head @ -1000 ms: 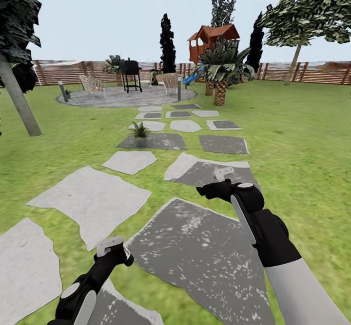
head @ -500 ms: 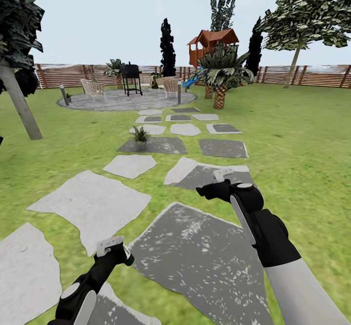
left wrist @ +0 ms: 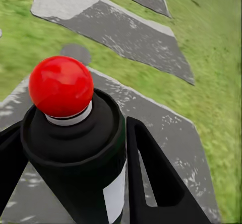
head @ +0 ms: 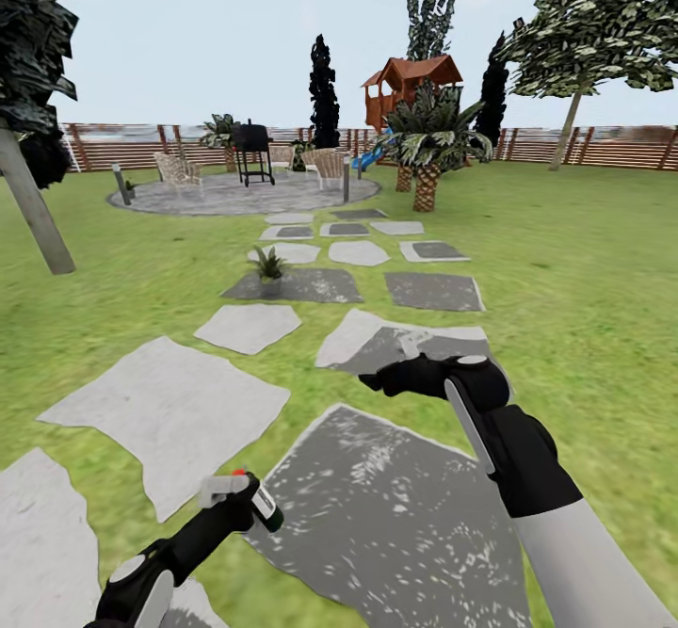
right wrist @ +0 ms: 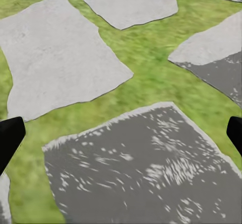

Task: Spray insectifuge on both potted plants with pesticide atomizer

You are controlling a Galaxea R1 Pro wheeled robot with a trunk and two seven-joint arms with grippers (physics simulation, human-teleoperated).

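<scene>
Dark green-black, with a white label band and a red ball tip, the pesticide atomizer [left wrist: 75, 148] sits clamped between the two fingers of the left hand [head: 240, 496], low at the near edge of a dark paving slab [head: 395, 506]. The right hand [head: 400, 364] hangs over the next slab's edge, fingers spread wide and holding nothing. Ahead, one potted plant [head: 269, 265] stands at the corner of a dark stone [head: 301, 285], well apart from both hands. Open lawn [head: 574, 280] flanks the stepping stones out to the wooden fence [head: 603, 143].
</scene>
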